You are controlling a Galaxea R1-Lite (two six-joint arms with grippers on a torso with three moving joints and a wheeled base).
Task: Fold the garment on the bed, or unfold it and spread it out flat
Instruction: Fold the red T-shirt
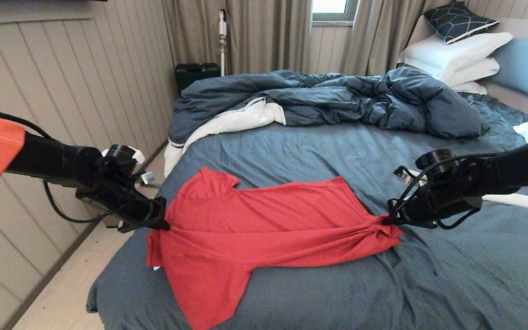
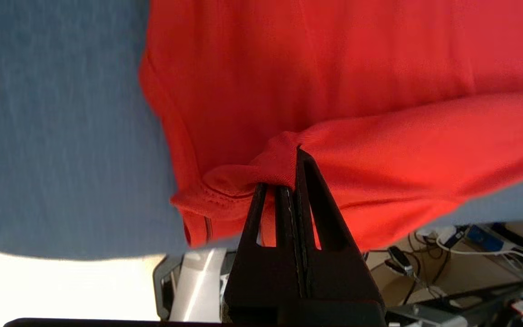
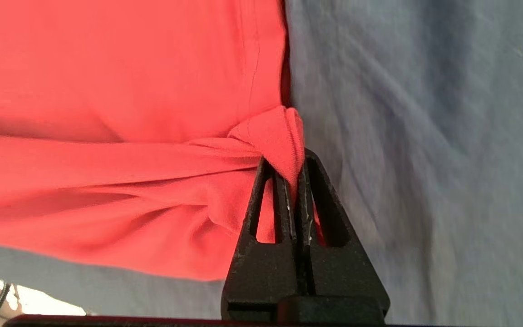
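Note:
The red garment (image 1: pixel 255 224) lies stretched sideways across the near part of the bed (image 1: pixel 337 151), one sleeve pointing to the back left and one hanging toward the front edge. My left gripper (image 1: pixel 165 224) is shut on the garment (image 2: pixel 379 91) at its left end, by the bed's left side; a fold at the neckline is pinched between the fingers (image 2: pixel 304 181). My right gripper (image 1: pixel 387 220) is shut on the bunched right end of the garment (image 3: pixel 107 91), red cloth squeezed between its fingers (image 3: pixel 309 181). The cloth runs taut with creases between the two grips.
A rumpled dark blue duvet (image 1: pixel 328 98) with white lining lies across the back of the bed. White pillows (image 1: pixel 456 57) are stacked at the back right by the light blue headboard (image 1: pixel 527 68). A wooden wall and floor (image 1: pixel 62 293) lie left of the bed.

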